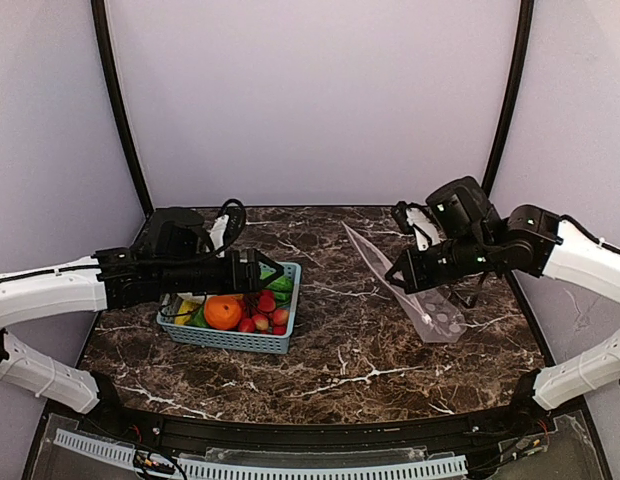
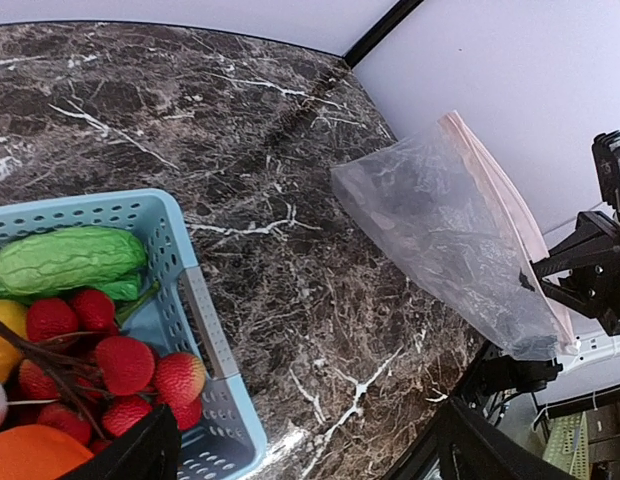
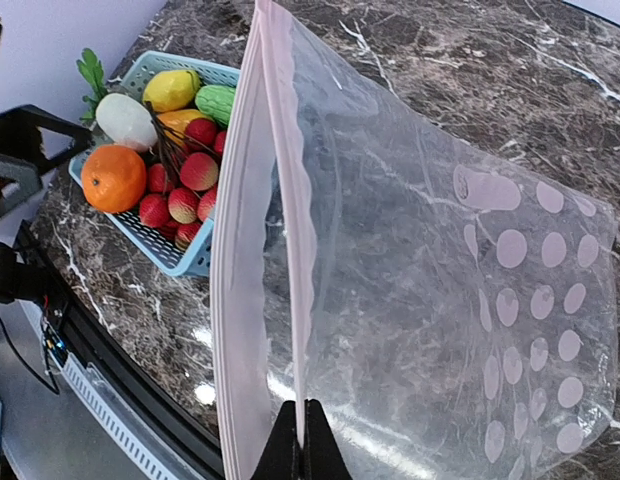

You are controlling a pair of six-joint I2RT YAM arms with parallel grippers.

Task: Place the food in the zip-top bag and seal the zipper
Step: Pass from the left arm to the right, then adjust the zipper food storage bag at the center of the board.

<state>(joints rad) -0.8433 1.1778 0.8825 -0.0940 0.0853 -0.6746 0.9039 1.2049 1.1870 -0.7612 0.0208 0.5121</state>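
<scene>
The food lies in a light blue basket [image 1: 275,343]: an orange [image 1: 222,312], red strawberries [image 2: 125,365], a green cucumber [image 2: 70,258], a white radish [image 3: 125,120] and a yellow piece [image 3: 170,90]. My left gripper [image 1: 275,270] hangs open over the basket's right end, its dark fingers [image 2: 140,455] wide apart with nothing between them. The clear dotted zip-top bag [image 1: 435,312] stands lifted at the right, mouth towards the basket. My right gripper [image 3: 305,440] is shut on one lip of the zipper [image 3: 290,200]; the other lip [image 3: 235,250] hangs free, so the mouth gapes.
The dark marble table [image 1: 340,350] stretches between basket and bag. A black rail [image 1: 290,425] runs along the near edge. Black frame posts [image 1: 120,110] and pale walls close in the back and both sides.
</scene>
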